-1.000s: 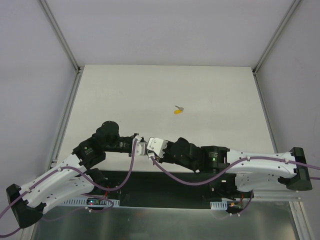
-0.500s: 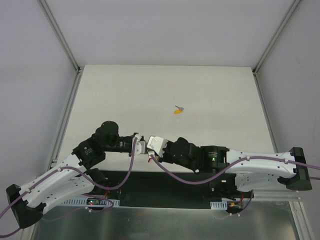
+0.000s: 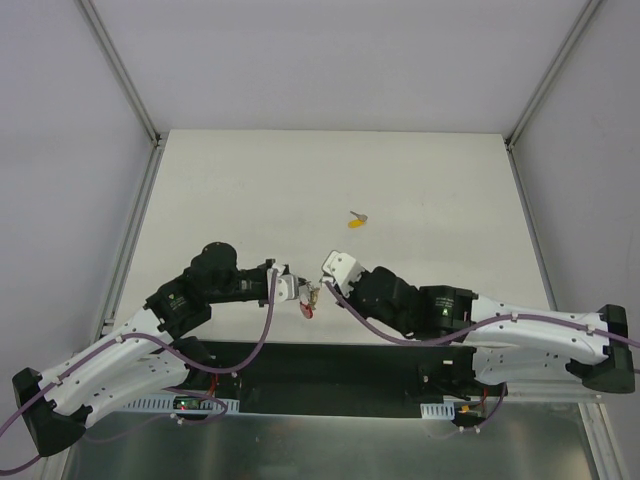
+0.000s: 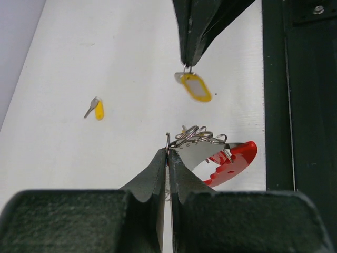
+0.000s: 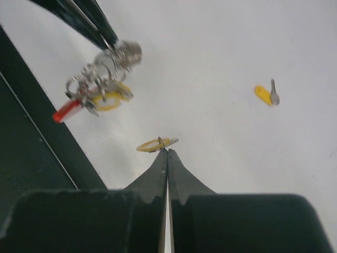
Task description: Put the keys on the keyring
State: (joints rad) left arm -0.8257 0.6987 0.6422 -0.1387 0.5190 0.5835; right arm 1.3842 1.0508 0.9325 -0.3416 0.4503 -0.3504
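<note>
Top external: the table (image 3: 300, 180) is bare white over most of its surface, with the far and side edges in view and a dark strip (image 3: 330, 365) along the near edge. Both grippers sit close to that strip, and the open room lies beyond them. The left gripper (image 3: 298, 291) and right gripper (image 3: 325, 281) are near each other but not touching. The keyring (image 3: 308, 308) hangs at the left one, and a loose key (image 3: 357, 220) lies well apart toward mid-table. Left wrist: the left jaws are pressed together on the keyring's (image 4: 196, 136) small metal ring, its red loop trailing toward the dark strip. The right fingers (image 4: 184, 31) pinch the held key (image 4: 195, 87) (yellow head blurred). Right wrist: the right jaws are clamped on the held key (image 5: 156, 144), near the keyring (image 5: 100, 87), with the loose key (image 5: 266, 94) farther out.
</note>
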